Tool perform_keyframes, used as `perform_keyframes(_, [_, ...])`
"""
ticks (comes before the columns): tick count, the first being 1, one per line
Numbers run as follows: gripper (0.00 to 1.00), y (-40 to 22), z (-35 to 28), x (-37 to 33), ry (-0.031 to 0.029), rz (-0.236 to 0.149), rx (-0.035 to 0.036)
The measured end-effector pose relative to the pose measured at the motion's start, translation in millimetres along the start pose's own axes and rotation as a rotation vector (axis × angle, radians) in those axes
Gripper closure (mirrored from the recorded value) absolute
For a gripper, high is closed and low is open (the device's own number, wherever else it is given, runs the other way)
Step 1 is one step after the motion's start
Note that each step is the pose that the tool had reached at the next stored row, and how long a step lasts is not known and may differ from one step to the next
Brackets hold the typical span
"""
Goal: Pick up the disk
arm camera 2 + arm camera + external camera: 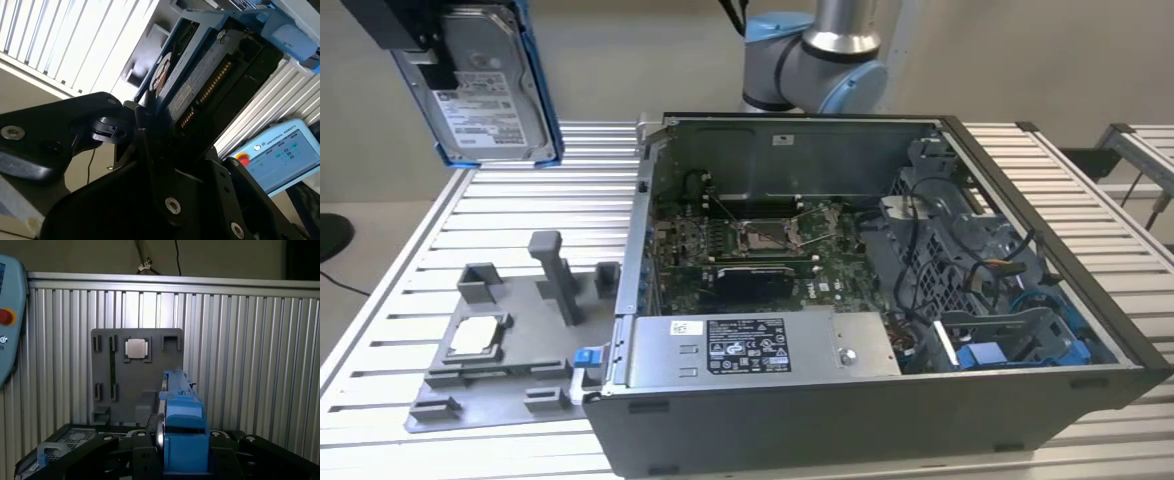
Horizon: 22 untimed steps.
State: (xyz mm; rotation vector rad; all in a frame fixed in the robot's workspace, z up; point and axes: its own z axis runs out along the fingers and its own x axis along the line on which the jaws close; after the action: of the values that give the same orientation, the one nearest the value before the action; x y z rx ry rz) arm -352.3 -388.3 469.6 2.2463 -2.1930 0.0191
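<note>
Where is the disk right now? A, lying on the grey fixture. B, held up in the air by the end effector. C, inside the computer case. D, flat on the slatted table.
B: the disk hangs upright in the end effector, well above the slatted table.

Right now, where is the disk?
In the exterior view's upper left, the disk hangs upright in the gripper, above the grey tray, left of the computer case.
</note>
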Motion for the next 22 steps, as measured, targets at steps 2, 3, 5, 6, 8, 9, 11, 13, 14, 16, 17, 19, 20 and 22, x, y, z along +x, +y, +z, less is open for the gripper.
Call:
perform_keyframes(2, [1.00, -9.0, 0.1, 0.2, 0.0000, 0.000, 0.0000])
perform_keyframes(3, [1.00, -13.4, 0.1, 0.2, 0.0000, 0.000, -0.0001])
perform_keyframes(5, [1.00, -22.4, 0.1, 0.4, 0.0000, 0.000, -0.0001])
perform_keyframes(6, [1.00, -27.1, 0.2, 0.5, 0.0000, 0.000, -0.0001])
perform_keyframes(8, [1.00, -36.3, 0.2, 0.7, 0.0001, 0.000, -0.0001])
perform_keyframes(9, [1.00, -40.8, 0.3, 0.8, 0.0001, 0.000, -0.0001])
perform_keyframes(11, [1.00, -50.0, 0.4, 1.0, 0.0000, 0.000, 0.0000])
perform_keyframes(13, [1.00, -59.3, 0.4, 1.2, 0.0000, 0.000, -0.0001])
perform_keyframes(14, [1.00, -63.5, 0.4, 1.2, 0.0000, 0.000, -0.0001])
perform_keyframes(16, [1.00, -72.6, 0.5, 1.2, 0.0000, 0.000, -0.0001])
perform_keyframes(17, [1.00, -77.2, 0.5, 1.2, 0.0001, 0.000, -0.0001])
perform_keyframes(19, [1.00, -86.5, 0.6, 1.2, 0.0000, 0.000, 0.0000])
perform_keyframes(20, [1.00, -90.8, 0.6, 1.2, 0.0000, 0.000, -0.0001])
perform_keyframes(22, [1.00, -99.7, 0.7, 1.3, 0.0001, 0.000, -0.0001])
